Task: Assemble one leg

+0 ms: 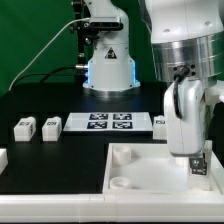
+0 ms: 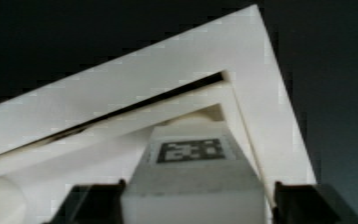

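— White plastic everywhere on the black table [image 1: 40, 165]. Gripper [image 1: 190, 160] down at the exterior view's right, over the near right corner of the large flat board [image 1: 150, 168] with round corner sockets. Seen anything between the fingers?

— Wrist view: a leg [image 2: 190, 175] upright between the two dark fingertips [image 2: 98, 205], tag face toward the camera, the fingers opening to let it go. Board's pointed corner just beyond it.

— Visible in the exterior view, too; leg just under the gripper, tag showing there.

— Other things around?

— Two more legs [image 1: 24, 127] and [image 1: 51, 125] side by side at the exterior view's left, well apart from the gripper. Marker board [image 1: 108, 122] in the middle, flat, several tags. Another tagged block [image 1: 158, 122] just behind the arm, partly covered. White piece [image 1: 3, 157] cut off at the left edge. Arm's base [image 1: 108, 60] at the back, against a green backdrop [image 1: 35, 35].
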`<state>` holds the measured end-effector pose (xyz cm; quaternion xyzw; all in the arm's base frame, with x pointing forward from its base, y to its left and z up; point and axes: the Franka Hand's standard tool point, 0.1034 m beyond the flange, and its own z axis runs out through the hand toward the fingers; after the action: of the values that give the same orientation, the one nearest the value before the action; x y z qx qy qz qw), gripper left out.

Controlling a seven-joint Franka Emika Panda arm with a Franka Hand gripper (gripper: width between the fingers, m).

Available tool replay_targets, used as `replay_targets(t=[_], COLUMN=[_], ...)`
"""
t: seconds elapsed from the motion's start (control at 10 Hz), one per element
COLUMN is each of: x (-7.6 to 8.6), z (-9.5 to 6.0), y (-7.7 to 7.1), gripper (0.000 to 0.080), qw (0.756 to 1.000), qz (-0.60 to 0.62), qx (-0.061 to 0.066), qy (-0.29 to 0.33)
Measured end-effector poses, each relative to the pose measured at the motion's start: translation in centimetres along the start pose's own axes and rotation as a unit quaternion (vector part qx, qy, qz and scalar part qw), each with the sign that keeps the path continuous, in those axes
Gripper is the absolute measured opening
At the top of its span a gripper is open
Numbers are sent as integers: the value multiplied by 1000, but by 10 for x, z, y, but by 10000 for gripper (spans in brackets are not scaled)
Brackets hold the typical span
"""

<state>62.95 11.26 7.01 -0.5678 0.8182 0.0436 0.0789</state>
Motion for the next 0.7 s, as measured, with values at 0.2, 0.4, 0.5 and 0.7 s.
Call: replay_targets(t=[0.2,0.4,0.5,0.7], x=[-1,-7,-8,-11], z=[0,-10,-17,-28], y=[0,1,4,4], gripper=[553,644,644,648], qw=[1000,999,994,980], qz=[-14,-52,-105,-196], qx=[1,12,14,20], qy=[0,-11,-13,-15])
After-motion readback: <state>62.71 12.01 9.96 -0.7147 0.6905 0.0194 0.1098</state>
